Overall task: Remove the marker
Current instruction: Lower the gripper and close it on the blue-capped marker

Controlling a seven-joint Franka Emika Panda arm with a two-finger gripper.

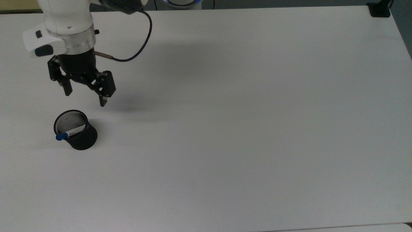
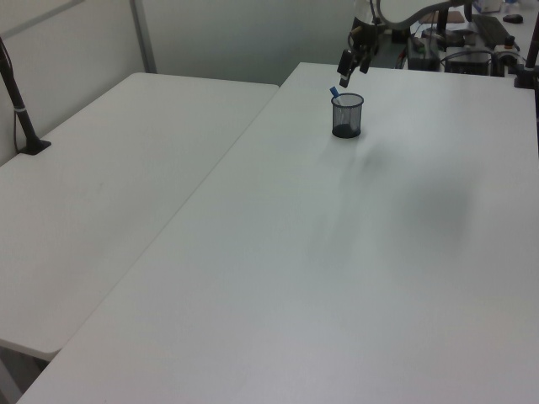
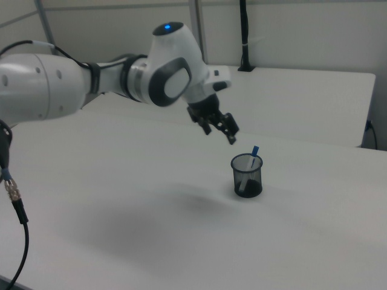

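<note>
The marker (image 1: pixel 74 131) has a white barrel and a blue cap, and it leans in a black mesh cup (image 1: pixel 86 140) at the top view's left. Its cap pokes over the cup's rim. The left view has the cup (image 2: pixel 347 119) far up the table with the marker (image 2: pixel 334 91) sticking out; the right view shows both cup (image 3: pixel 247 178) and marker (image 3: pixel 254 151) too. My gripper (image 1: pixel 85 98) hangs open and holds nothing. In the top view it is just above the cup. It floats above the table beside the cup's top in the left view (image 2: pixel 354 73) and the right view (image 3: pixel 221 135).
The cup stands alone on a wide white table (image 1: pixel 244 129). A black clamp (image 1: pixel 379 9) sits at its top right corner in the top view. A second white table (image 2: pixel 126 168) adjoins in the left view, with a dark post (image 2: pixel 21 109). A black cable (image 1: pixel 141 42) loops off my wrist.
</note>
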